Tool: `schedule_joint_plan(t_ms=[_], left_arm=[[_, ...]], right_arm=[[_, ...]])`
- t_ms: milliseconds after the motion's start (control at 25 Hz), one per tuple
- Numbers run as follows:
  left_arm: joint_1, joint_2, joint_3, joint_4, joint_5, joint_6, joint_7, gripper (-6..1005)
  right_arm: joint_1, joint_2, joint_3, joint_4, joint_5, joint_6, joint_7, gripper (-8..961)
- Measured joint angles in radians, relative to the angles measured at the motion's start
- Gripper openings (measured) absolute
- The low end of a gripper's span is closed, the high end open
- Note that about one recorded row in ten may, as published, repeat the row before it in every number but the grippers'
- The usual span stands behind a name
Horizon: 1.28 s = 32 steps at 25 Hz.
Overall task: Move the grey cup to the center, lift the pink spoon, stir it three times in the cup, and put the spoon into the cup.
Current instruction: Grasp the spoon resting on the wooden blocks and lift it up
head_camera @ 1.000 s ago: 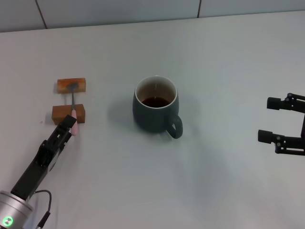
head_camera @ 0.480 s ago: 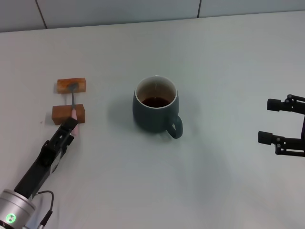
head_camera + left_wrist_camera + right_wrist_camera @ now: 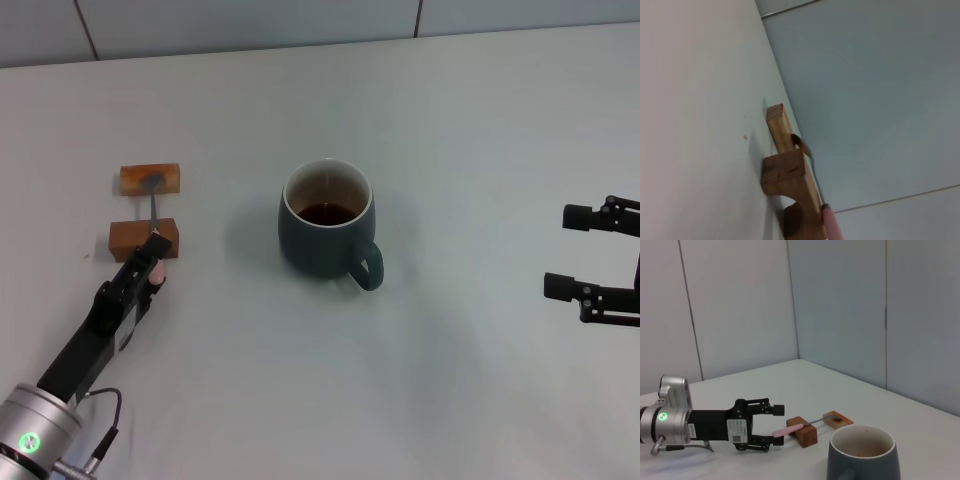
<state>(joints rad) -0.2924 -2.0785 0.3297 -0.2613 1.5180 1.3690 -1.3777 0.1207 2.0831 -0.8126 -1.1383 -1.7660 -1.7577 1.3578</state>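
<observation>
The left claw is seen low over the surface at the left side, just near of the nearer wooden block. Its fingers are spread open, one on each side of the pale pink handle end of the pink spoon; in the right wrist view the handle tip is seen between them, and no closing on it is seen. The spoon is laid across two wooden blocks: the handle rests on the nearer block and the grey metal bowl on the farther block. In the left wrist view the spoon neck is seen bridging both blocks.

The grey cup is stood upright at the centre of the surface, well apart to the right of the spoon, with dark liquid inside and its loop handle turned toward the near right.

The right claw is held at the far right edge, open, well apart from the cup.
</observation>
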Motion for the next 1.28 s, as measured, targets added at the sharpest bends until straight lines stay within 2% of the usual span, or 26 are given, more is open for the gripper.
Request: schedule_joint_plan(t_ms=[1280], left_arm=[[-0.023, -0.002, -0.042, -0.046, -0.002, -0.032, -0.052, 744]], right_arm=[[-0.001, 0.000, 0.000, 0.010, -0.007, 0.004, -0.004, 792]])
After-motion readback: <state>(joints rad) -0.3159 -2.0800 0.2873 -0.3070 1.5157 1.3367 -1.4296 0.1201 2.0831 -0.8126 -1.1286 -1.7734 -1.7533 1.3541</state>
